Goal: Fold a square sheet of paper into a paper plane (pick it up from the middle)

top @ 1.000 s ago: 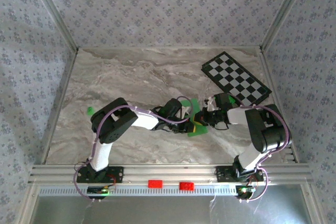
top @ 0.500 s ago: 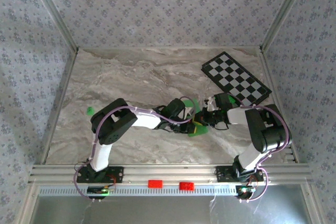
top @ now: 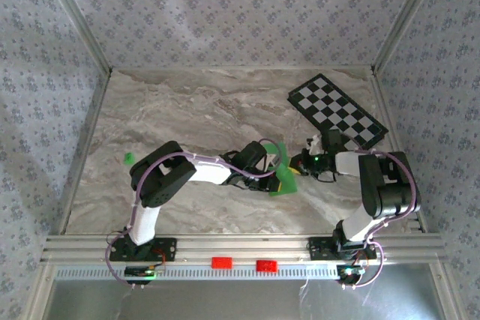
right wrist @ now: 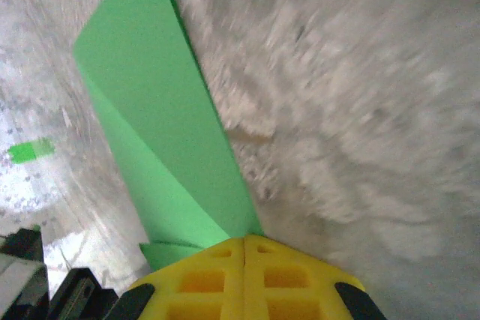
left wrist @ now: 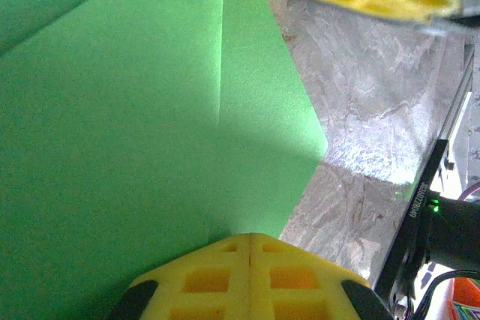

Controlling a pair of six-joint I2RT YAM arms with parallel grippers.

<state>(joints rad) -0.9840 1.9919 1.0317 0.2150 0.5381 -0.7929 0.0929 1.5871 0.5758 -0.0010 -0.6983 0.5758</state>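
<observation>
**Grippers.** The left gripper [left wrist: 250, 264] has its yellow pads pressed flat together. The green paper [left wrist: 135, 133] spreads away from the pad tips and lies on the table [left wrist: 360, 110]. It therefore reads as held down by the pads. The right gripper [right wrist: 244, 260] is also pressed together. The narrow end of the paper runs down to its pad tips, but this view is blurred, so whether that end is pinched or only touching cannot be told.

**Location of the paper.** In the top view the paper lies on the table between the two grippers, just ahead of the left fingertips and just beside the right ones. A small green block [top: 128, 158] lies well apart, beyond the left arm's elbow. The checkered board [top: 337, 112] lies beyond the right gripper.

**Progress.**
1. Done, as judged: the sheet is partly folded. It carries a straight crease ahead of the left pads and a diagonal fold line further out. From the right wrist it shows as a long tapered strip with overlapping layers.
2. Left, as judged: no finished pointed dart is visible. The remaining folds and a final pressing of the creases are outstanding.
</observation>
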